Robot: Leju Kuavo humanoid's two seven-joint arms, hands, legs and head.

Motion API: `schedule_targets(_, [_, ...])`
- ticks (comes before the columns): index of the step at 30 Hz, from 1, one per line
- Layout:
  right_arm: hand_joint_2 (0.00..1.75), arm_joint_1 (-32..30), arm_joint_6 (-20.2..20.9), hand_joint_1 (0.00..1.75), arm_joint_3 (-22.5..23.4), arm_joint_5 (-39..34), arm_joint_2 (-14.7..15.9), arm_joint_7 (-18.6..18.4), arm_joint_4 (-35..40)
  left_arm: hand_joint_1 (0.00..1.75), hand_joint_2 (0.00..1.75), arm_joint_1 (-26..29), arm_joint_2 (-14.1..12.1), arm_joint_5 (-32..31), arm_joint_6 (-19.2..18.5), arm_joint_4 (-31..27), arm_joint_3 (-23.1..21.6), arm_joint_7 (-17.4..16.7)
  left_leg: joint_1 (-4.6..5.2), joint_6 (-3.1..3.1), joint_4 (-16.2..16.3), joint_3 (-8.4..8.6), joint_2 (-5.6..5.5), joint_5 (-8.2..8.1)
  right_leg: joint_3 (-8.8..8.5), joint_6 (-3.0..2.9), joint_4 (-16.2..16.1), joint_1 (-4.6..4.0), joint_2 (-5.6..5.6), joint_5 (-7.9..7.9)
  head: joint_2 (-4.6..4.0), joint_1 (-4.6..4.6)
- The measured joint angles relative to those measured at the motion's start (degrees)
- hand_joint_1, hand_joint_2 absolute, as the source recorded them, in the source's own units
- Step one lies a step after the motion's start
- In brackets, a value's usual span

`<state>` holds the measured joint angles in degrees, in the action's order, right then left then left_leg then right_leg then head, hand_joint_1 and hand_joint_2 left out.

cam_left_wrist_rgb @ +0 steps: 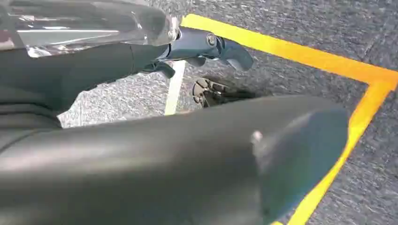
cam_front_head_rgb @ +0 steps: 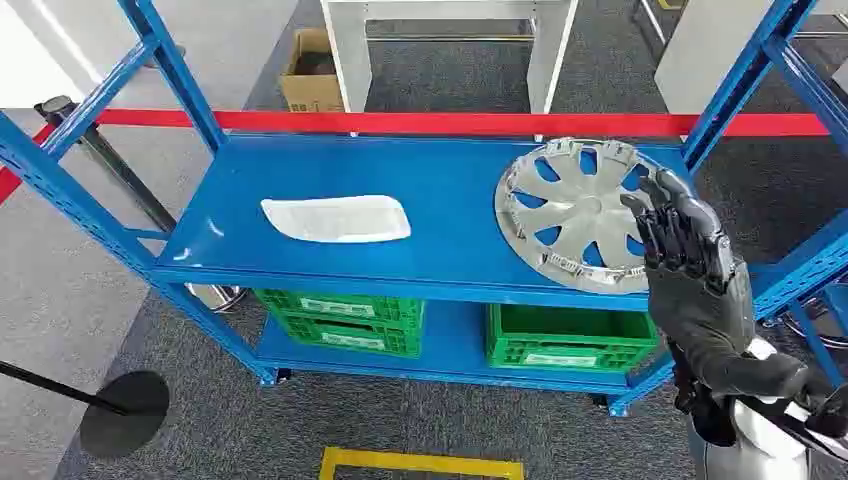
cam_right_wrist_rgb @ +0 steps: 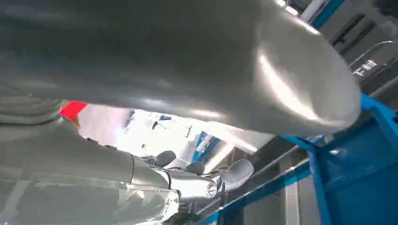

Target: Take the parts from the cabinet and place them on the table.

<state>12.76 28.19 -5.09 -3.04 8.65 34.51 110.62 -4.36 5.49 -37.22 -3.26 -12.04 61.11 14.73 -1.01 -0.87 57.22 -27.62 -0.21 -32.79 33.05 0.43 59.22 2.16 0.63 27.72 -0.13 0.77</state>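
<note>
Silver plastic hubcap (cam_front_head_rgb: 578, 213) at the blue shelf's (cam_front_head_rgb: 440, 175) right end and the white curved panel (cam_front_head_rgb: 337, 218) (left of centre) both remain untaken, the right robot hand (cam_front_head_rgb: 690, 262) raised empty, fingers apart, beside the hubcap.

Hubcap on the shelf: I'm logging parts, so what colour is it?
Silver-grey, with open spokes showing the blue shelf through them. The hubcap shows best in the head view.

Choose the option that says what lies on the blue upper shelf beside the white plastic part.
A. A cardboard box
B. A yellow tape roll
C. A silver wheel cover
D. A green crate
C: in the head view a silver wheel cover lies on the upper shelf, to the right of the white part, with the right robot hand raised in front of it.
</note>
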Motion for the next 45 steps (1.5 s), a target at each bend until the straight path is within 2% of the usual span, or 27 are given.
schedule_targets(1, [0.0,0.2,0.1,0.0,0.0,0.0,0.0,0.1,0.3,0.0,0.0,-0.1,0.0,0.0,0.0,0.0,0.0,0.0,0.0,-0.24,4.3,-2.49,0.07,-1.73,-0.38,-0.32,0.0,-0.05,-0.13,0.34,0.0,0.04])
schedule_targets(3, [0.0,0.2,0.1,0.0,-0.2,0.1,-0.1,0.2,0.3,0.0,0.0,0.0,0.0,-0.1,-0.2,0.0,0.0,0.0,0.0,-0.32,14.0,-8.99,0.1,-4.71,-0.87,-0.61,0.0,-0.3,-0.13,1.04,-0.02,0.06])
schedule_targets(4, [0.0,0.2,0.1,0.0,-0.2,0.2,-0.2,0.2,0.3,0.0,0.0,0.1,0.1,-0.1,-0.2,0.0,0.1,0.0,0.01,-0.23,17.5,-11.85,0.1,-4.99,-1.21,-0.68,0.0,-0.45,-0.09,1.41,0.0,0.11])
schedule_targets(5, [0.0,0.2,0.2,0.0,-0.2,0.2,-0.3,0.1,0.3,0.0,0.0,0.2,0.1,-0.1,-0.3,0.0,0.1,0.0,0.08,0.02,18.3,-13.58,0.09,-3.58,-1.83,-0.74,0.0,-0.67,0.01,1.85,0.0,0.09])
schedule_targets(6, [1.75,0.2,0.2,0.0,-0.2,0.3,-0.3,-0.1,0.3,0.0,0.0,0.2,0.1,-0.1,-0.3,0.0,0.1,0.0,0.22,0.39,16.0,-13.6,0.08,-0.53,-2.62,-0.76,0.0,-0.8,0.14,2.32,0.0,0.07])
schedule_targets(8, [1.75,0.3,0.1,0.0,-0.3,0.7,-0.3,-0.9,0.3,0.0,0.0,0.2,0.2,-0.1,-0.3,0.0,0.2,0.0,0.9,1.75,6.0,-10.61,-0.12,7.12,-4.39,-0.73,-0.1,-1.12,0.15,3.39,0.0,0.06])
schedule_targets(9, [1.75,0.2,0.1,0.0,-0.3,0.9,-0.3,-1.3,0.2,0.0,0.0,0.2,0.1,-0.1,-0.3,0.0,0.2,0.0,1.38,2.66,2.2,-9.55,-0.49,9.15,-4.34,-0.74,-0.2,-0.95,0.19,3.89,0.0,0.02])
schedule_targets(10, [1.75,0.3,0.0,0.0,-0.3,1.0,-0.2,-1.7,0.2,0.0,0.0,0.1,0.1,-0.1,-0.2,0.0,0.3,0.0,1.54,2.99,2.3,-8.81,-0.5,8.4,-4.54,-0.32,-0.3,-1.53,0.36,4.19,0.0,-0.49])
schedule_targets(13, [1.75,0.2,0.0,0.0,-0.5,1.1,-0.1,-3.6,-0.1,0.0,0.0,0.2,0.2,-0.1,0.0,0.0,0.5,0.0,1.83,2.84,1.1,-8.63,-0.46,7.56,-4.47,0.45,-1.2,-0.93,0.49,4.23,0.0,-0.09])
schedule_targets(14, [0.0,0.3,-0.1,0.0,-0.6,1.1,0.1,-4.1,-0.2,0.0,0.0,0.2,0.2,-0.1,0.1,0.0,0.6,0.0,1.49,2.79,0.0,-7.65,-0.38,7.61,-5.15,0.89,-1.8,-1.15,0.48,4.44,0.0,-0.06])
schedule_targets(15, [0.0,0.3,-0.2,0.0,-0.8,1.1,0.3,-4.6,-0.4,0.0,0.0,0.2,0.3,-0.1,0.1,0.0,0.6,0.0,1.18,2.81,-0.9,-6.77,-0.28,7.72,-5.36,0.95,-0.7,-1.12,0.08,5.14,-0.02,-0.18])
schedule_targets(16, [0.0,0.7,-0.6,0.0,-0.9,1.1,0.4,-5.2,-0.8,0.0,0.0,0.1,0.4,-0.1,0.1,0.0,0.7,0.0,1.03,3.0,-1.2,-6.34,-0.24,7.59,-3.91,1.06,2.3,-1.13,0.01,6.52,0.0,-0.22])
schedule_targets(17, [0.0,0.9,-0.9,0.0,-0.9,1.0,0.5,-5.9,-1.4,0.0,0.0,0.1,0.5,-0.1,0.1,0.0,0.7,0.0,1.02,3.01,-1.2,-6.12,-0.21,7.32,-1.47,1.26,6.7,-1.12,-0.02,8.23,0.0,-0.26])
schedule_targets(18, [1.75,0.9,-1.8,0.0,-1.0,1.5,0.7,-6.9,-2.3,0.0,0.0,0.1,0.6,-0.1,0.1,0.0,0.8,0.0,1.03,3.06,-1.2,-5.93,-0.19,7.03,1.79,1.45,11.8,-1.07,-0.05,10.06,0.0,-0.2])
schedule_targets(19, [1.75,0.8,-3.4,0.0,-1.0,3.3,0.9,-7.4,-3.2,0.0,0.0,0.2,0.7,-0.1,0.1,0.1,0.9,0.0,1.08,3.08,-1.1,-5.8,-0.2,6.81,4.51,1.6,15.7,-1.11,-0.06,10.85,0.0,-0.22])
schedule_targets(20, [1.75,0.9,-5.8,0.0,-1.1,6.1,1.2,-7.6,-4.1,0.0,0.0,0.2,0.8,-0.1,0.2,0.1,1.0,0.0,1.1,3.06,-1.1,-5.6,-0.25,6.64,5.92,1.63,16.8,-1.11,-0.07,10.19,0.0,-0.22])
schedule_targets(21, [1.75,1.0,-8.6,0.0,-1.1,9.5,1.4,-8.3,-4.9,0.0,0.0,0.2,0.9,-0.1,0.2,0.1,1.1,0.0,1.1,3.01,-1.1,-5.26,-0.37,6.41,5.74,1.58,14.9,-1.11,-0.08,7.91,0.0,-0.2])
schedule_targets(23, [1.75,2.1,-14.0,0.0,-1.4,18.2,2.1,-11.3,-6.7,0.0,0.0,0.2,1.0,0.0,0.2,0.1,1.2,0.0,1.06,2.68,-0.9,-4.42,-0.49,5.8,2.01,1.39,4.9,-1.08,-0.22,1.32,0.0,-0.22])
schedule_targets(24, [1.75,2.9,-15.8,0.0,-1.7,21.3,2.6,-12.8,-7.9,0.0,0.0,0.2,1.1,0.0,0.2,0.1,1.3,0.0,1.1,2.37,-0.7,-4.21,-0.51,5.39,0.06,1.25,-0.3,-1.08,-0.53,-0.86,0.0,-0.26])
schedule_targets(26, [1.75,4.0,-18.6,0.0,-2.5,25.6,3.3,-15.0,-10.4,0.0,0.0,0.2,1.1,0.0,0.2,0.1,1.4,0.0,1.47,1.81,-0.4,-4.59,-0.49,5.09,-0.27,0.52,-0.7,-1.34,-0.33,-0.36,0.0,-0.18])
schedule_targets(27, [1.75,4.2,-20.6,0.0,-2.9,28.4,3.5,-15.5,-11.5,0.0,0.0,0.2,1.1,-0.2,0.2,0.1,1.4,0.0,1.52,1.95,-0.3,-4.66,-0.48,4.94,-0.21,0.52,-0.8,-1.19,-0.3,-0.46,0.0,-0.04])
schedule_targets(28, [1.75,4.4,-22.9,0.0,-3.5,31.8,3.7,-15.9,-12.8,0.0,0.0,0.3,1.1,-0.5,0.2,0.1,1.5,0.0,1.54,2.82,-0.3,-4.63,-0.48,5.03,-0.19,0.53,-0.8,-1.2,-0.28,-0.45,0.0,-0.13])
schedule_targets(29, [1.75,4.6,-24.4,0.0,-4.1,33.9,3.9,-16.2,-14.0,0.0,0.0,0.3,1.1,-0.6,0.2,0.1,1.5,0.1,1.56,3.02,-0.3,-4.57,-0.49,5.12,-0.2,0.52,-0.8,-1.23,-0.26,-0.45,0.0,-0.04])
schedule_targets(35, [1.75,6.1,-29.5,0.0,-7.9,44.5,4.2,-20.5,-20.6,0.0,0.0,0.2,1.1,-1.1,-0.2,0.1,1.5,0.3,1.55,2.9,-0.9,-4.23,-0.49,5.21,-0.24,0.23,-0.8,-1.41,-0.21,-0.27,0.0,-0.07])
schedule_targets(37, [1.75,7.0,-29.9,0.0,-9.2,46.9,4.2,-21.9,-22.9,0.0,0.0,0.2,1.1,-1.2,-0.2,0.1,1.5,0.4,1.53,2.69,-0.9,-4.22,-0.47,5.27,-0.23,0.15,-0.8,-1.48,-0.2,-0.23,0.0,-0.07])
schedule_targets(40, [1.75,7.9,-29.5,0.0,-10.4,48.3,4.3,-23.2,-25.4,0.0,0.0,0.2,1.1,-1.4,-0.2,0.1,1.5,0.5,1.45,1.57,-1.0,-4.21,-0.47,5.2,-0.24,0.03,-0.7,-1.52,-0.22,-0.15,0.0,-0.09])
schedule_targets(45, [1.75,8.5,-28.4,0.0,-11.9,50.8,4.8,-25.1,-29.6,0.0,0.0,0.2,1.1,-1.7,-0.2,0.1,1.6,0.5,1.52,1.41,-1.0,-4.23,-0.47,5.15,-0.33,0.03,-0.8,-1.36,-0.24,-0.15,0.0,-0.11])
